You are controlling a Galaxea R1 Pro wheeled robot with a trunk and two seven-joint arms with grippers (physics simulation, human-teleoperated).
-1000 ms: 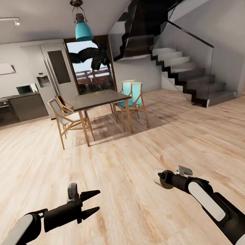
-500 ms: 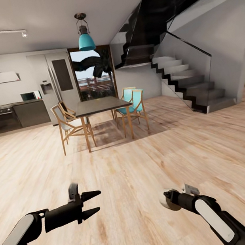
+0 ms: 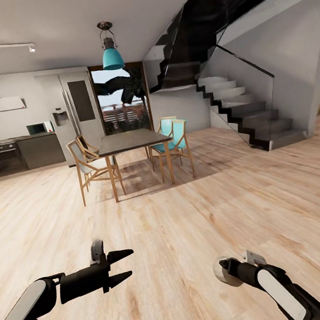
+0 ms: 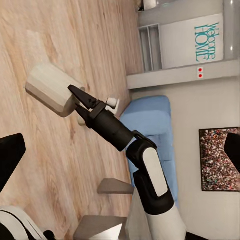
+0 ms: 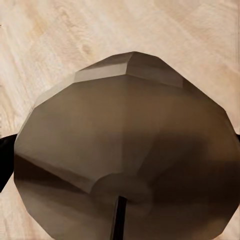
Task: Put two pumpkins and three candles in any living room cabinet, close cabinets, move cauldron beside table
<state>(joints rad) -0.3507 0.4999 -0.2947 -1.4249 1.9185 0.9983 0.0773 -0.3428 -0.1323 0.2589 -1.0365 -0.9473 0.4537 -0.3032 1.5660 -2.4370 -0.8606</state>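
Note:
My right gripper is shut on a cream-beige candle, held low over the light wood plank floor. In the left wrist view the candle is a short thick cylinder lying on its side in the right gripper. Close up in the right wrist view, the candle's round end and dark wick face the camera. The left gripper stands open with nothing between its fingers, level with the right one and to its left.
A dark dining table with wooden and teal chairs stands ahead. Beyond it to the left are kitchen counters, and a staircase rises at the right. A blue sofa is beside the robot. Bare plank floor lies between me and the table.
The right arm has drawn back and down toward the body with the candle. The head view has shifted a little. The left gripper has kept its pose.

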